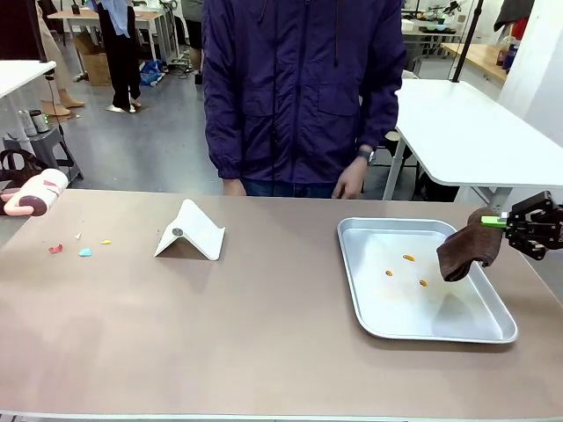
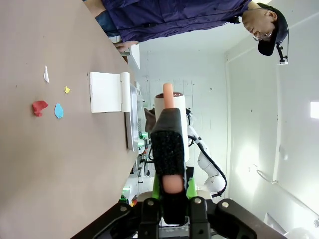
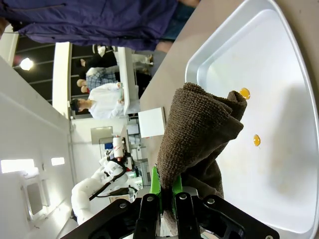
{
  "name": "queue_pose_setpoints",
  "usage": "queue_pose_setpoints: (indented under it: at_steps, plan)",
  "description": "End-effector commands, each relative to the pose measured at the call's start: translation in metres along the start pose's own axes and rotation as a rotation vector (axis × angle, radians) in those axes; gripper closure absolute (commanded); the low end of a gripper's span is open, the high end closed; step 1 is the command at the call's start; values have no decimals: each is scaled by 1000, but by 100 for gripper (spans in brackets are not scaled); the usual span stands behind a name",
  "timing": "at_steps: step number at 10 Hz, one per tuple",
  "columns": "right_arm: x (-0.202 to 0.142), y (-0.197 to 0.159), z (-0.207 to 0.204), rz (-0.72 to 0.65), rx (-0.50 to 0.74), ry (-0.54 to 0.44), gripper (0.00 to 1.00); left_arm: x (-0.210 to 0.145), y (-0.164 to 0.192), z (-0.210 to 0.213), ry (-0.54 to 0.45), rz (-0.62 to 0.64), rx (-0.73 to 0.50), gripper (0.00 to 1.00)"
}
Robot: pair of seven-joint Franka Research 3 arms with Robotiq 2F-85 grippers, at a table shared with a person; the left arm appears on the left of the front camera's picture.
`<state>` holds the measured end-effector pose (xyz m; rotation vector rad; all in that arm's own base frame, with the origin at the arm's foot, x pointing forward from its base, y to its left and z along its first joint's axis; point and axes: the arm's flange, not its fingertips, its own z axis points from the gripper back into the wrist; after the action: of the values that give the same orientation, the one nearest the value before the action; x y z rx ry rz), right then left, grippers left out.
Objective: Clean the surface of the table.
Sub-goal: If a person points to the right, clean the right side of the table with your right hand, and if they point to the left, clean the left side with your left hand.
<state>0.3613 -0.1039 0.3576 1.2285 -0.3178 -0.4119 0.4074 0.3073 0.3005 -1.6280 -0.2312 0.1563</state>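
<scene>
Brownish surface (image 1: 264, 343) stretches wide, with a person in a purple jacket (image 1: 299, 88) at 12 o'clock. Silver tray (image 1: 396, 308) sits toward 3 o'clock, a white folded card (image 1: 192, 230) near centre. Right pincer (image 1: 498, 222) is clamped on a brown cloth (image 1: 462, 251) over the tray's 3 o'clock rim. Left pincer (image 2: 172, 191), at 9 o'clock, grips a pink tool (image 1: 35, 192); coloured scraps (image 1: 84, 252) lie nearby

Left gripper (image 2: 172, 191): we note the jaws clamped on a pink-handled tool (image 2: 168, 144) with a black textured pad. On the table (image 2: 60, 174) we count four bits: a red scrap (image 2: 39, 107), a pale blue scrap (image 2: 59, 110) just beside it, a yellow scrap (image 2: 67, 89) and a white scrap (image 2: 46, 74) near them. A white folded card (image 2: 105, 92) lies beyond them. A person (image 2: 169, 17) in a dark blue jacket stands at the table's far edge.
</scene>
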Motion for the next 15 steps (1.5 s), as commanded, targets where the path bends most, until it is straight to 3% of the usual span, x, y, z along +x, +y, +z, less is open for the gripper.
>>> queue_pose_setpoints:
  at_steps: [1, 13, 14, 15]
  plan:
    - [0, 5, 1, -5, 3, -4, 100, -5, -4, -3, 4, 8, -4, 100]
    - [0, 5, 1, -5, 3, -4, 100, -5, -4, -3, 4, 8, -4, 100]
    - [0, 0, 0, 0, 0, 0, 91, -5, -4, -3, 4, 8, -4, 100]
    - [-1, 6, -6, 87, -99, 11, 91, -5, -4, -3, 4, 8, -4, 100]
